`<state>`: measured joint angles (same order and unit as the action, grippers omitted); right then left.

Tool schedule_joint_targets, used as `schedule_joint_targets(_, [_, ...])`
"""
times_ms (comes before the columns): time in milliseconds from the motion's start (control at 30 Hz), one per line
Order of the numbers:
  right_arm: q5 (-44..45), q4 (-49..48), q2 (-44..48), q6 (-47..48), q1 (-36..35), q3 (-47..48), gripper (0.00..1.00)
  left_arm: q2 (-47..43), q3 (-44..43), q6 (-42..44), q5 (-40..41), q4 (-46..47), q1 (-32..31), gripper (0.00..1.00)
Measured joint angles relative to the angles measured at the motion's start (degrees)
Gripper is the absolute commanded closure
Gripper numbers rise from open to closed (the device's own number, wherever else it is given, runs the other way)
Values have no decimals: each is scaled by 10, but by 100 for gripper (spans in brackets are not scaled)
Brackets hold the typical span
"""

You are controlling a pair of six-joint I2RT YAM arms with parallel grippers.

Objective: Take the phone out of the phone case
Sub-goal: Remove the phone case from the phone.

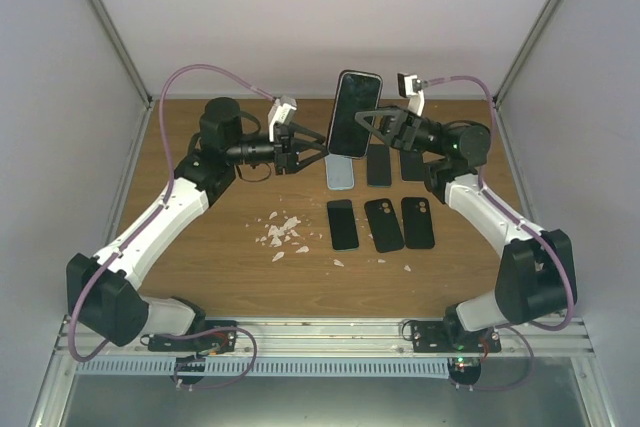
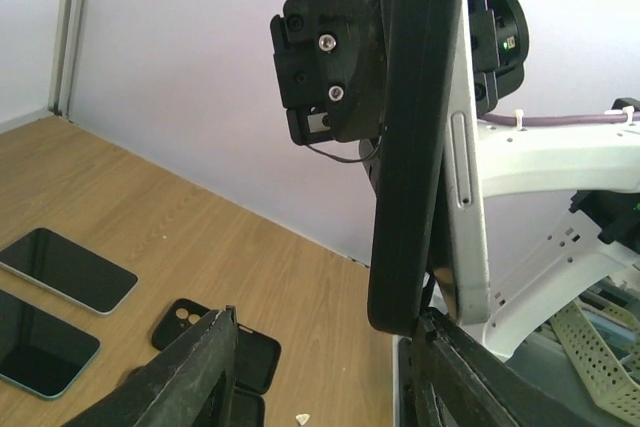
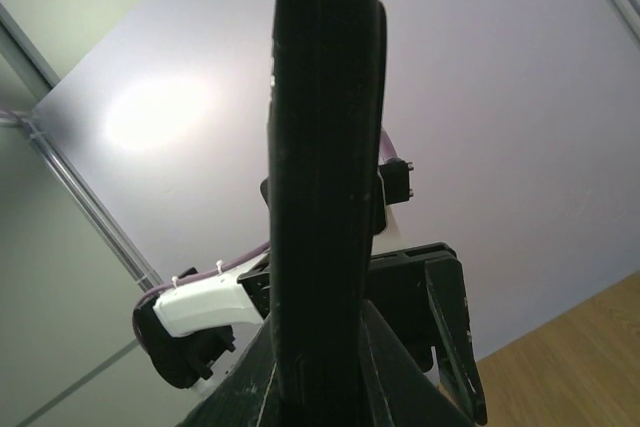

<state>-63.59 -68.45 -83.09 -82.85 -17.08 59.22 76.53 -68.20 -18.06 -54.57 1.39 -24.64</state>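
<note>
A phone in a black case (image 1: 355, 112) is held upright above the table's far middle. My right gripper (image 1: 374, 127) is shut on its lower right side. In the right wrist view the case (image 3: 325, 177) stands edge-on between my gripper's (image 3: 320, 387) two fingers. My left gripper (image 1: 318, 147) is open at the phone's lower left. In the left wrist view the black case edge (image 2: 410, 147) and the silver phone edge (image 2: 467, 187) stand apart at the lower end. My left gripper (image 2: 328, 322) is half open, and its right finger (image 2: 480, 377) touches that lower end.
On the table below lie a light-blue phone (image 1: 341, 173), two empty black cases (image 1: 378, 164) (image 1: 412, 162), and three dark phones. White scraps (image 1: 280, 232) lie left of them. Grey walls enclose the table.
</note>
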Motion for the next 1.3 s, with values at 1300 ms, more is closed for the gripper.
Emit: schedule_joint_targets(1300, [-12,255,10,282,-86,33,99,28,-42,-14,-110,-20,40,71])
